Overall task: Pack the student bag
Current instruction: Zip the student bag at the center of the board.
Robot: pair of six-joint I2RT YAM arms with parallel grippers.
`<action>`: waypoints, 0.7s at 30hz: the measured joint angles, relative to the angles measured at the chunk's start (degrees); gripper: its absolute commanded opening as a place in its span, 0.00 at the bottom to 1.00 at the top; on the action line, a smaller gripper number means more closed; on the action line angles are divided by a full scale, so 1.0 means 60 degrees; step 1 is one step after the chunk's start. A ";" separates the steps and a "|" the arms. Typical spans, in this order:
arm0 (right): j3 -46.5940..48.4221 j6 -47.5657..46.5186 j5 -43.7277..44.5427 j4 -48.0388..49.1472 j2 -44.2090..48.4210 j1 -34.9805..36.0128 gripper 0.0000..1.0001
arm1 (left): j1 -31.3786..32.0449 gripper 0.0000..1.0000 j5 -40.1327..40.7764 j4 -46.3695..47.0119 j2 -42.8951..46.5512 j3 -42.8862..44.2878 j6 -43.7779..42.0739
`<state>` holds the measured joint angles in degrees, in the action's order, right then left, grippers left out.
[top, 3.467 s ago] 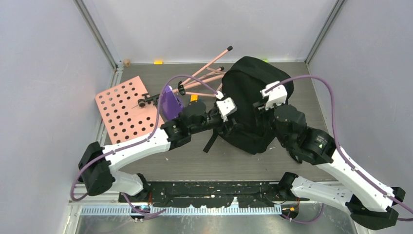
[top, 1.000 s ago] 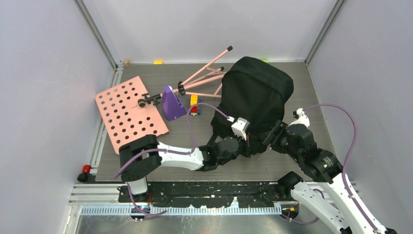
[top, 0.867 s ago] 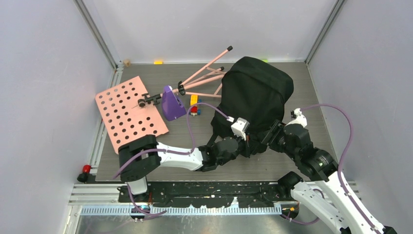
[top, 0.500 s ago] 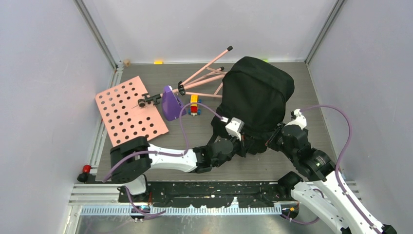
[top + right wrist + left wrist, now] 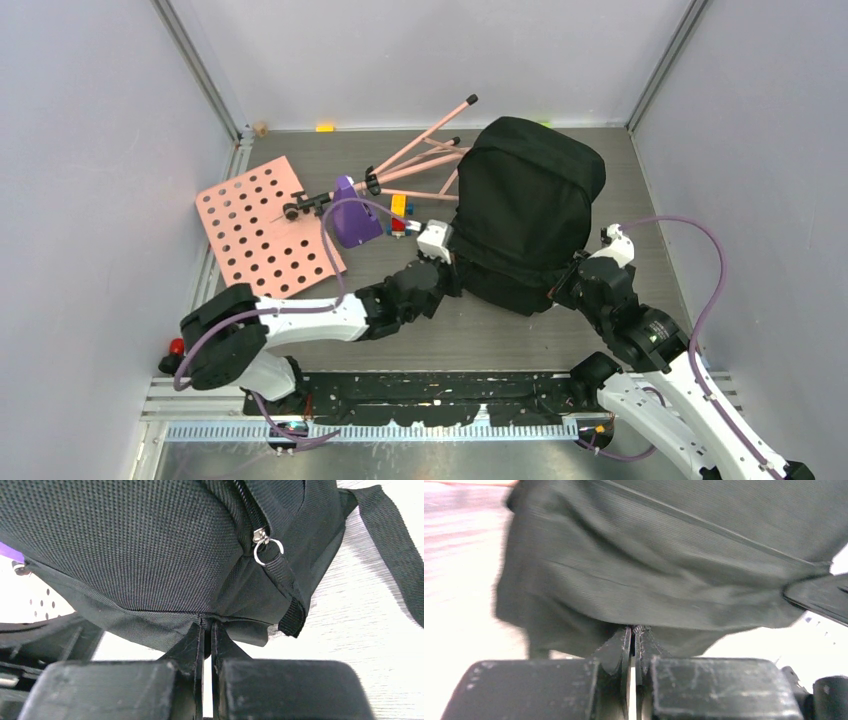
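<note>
Black fabric student bag sits on the right half of the worktop, its top end close to the far edge. No opening faces any camera, so you can't tell what's inside. The right wrist view shows a zip pull with a metal ring on the side seam and one strap trailing onto the worktop.

Left jaws are together, pinched on a thin fold at the bag's near-left bottom hem. Right jaws are together too, clamped on the hem at the near-right bottom corner.

Outside the bag, all on the worktop:
- pink perforated board, by the left edge
- purple piece, touching the board's right edge
- pink rods, fanned out toward the far edge, just left of the bag
- small coloured blocks, between the purple piece and the bag
</note>
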<state>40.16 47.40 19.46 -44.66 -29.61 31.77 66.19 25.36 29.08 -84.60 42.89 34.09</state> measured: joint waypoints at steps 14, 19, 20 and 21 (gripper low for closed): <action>0.0000 -0.0339 0.0233 0.0259 -0.0200 0.0000 0.00 | -0.2619 0.00 -0.2889 -0.1851 0.1497 -0.0324 -0.1071; 0.0000 -0.0718 0.0321 0.0266 -0.0200 -0.0007 0.40 | -0.2849 0.74 -0.3118 -0.2262 0.1537 -0.0215 -0.1650; 0.0000 -0.0827 0.0423 0.0255 -0.0171 -0.0015 0.57 | -0.3002 0.83 -0.2973 -0.2506 0.1610 -0.0204 -0.1719; 0.0007 -0.1093 0.0597 0.0222 -0.0135 -0.0036 0.64 | -0.3180 0.88 -0.2830 -0.2787 0.1716 -0.0200 -0.1800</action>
<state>40.21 40.84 23.05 -43.33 -30.41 31.55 47.11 8.38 12.36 -74.30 41.69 23.29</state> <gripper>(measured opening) 0.348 0.678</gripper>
